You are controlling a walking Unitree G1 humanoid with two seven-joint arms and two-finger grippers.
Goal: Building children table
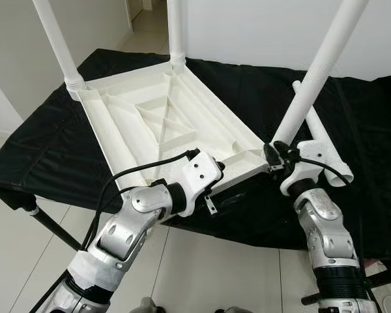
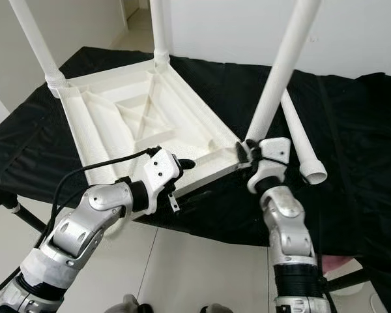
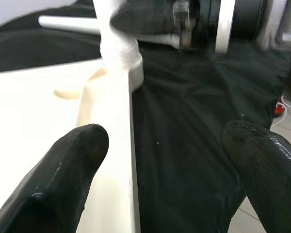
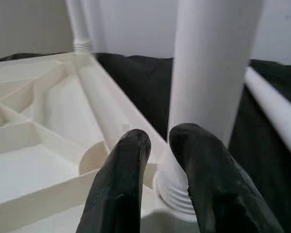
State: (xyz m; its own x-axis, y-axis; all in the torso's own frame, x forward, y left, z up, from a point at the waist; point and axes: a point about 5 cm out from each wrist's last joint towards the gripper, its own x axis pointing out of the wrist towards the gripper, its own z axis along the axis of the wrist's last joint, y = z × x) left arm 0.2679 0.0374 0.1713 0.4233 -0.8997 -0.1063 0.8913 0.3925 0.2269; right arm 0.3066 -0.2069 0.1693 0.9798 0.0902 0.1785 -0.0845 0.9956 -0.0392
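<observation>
Lying upside down on the black-draped worktop (image 1: 45, 150), the white children's table top (image 1: 163, 124) is carrying three legs in the left eye view: two far ones (image 1: 55, 39) already standing in their corners, and a third leg (image 1: 316, 72) standing upright at the near right corner, with the right pincer (image 1: 278, 155) sitting at its base. The right eye view is showing a fourth leg (image 2: 300, 147) lying loose on the cloth, so one corner is waiting, and the left pincer (image 2: 179, 166) is resting on the near rim. In the left wrist view its fingers (image 3: 68, 170) are spread apart, straddling that rim. In the right wrist view the right fingers (image 4: 121, 184) are nearly together, just before the threaded socket, gripping nothing I can see. No writing or brand is showing anywhere.
</observation>
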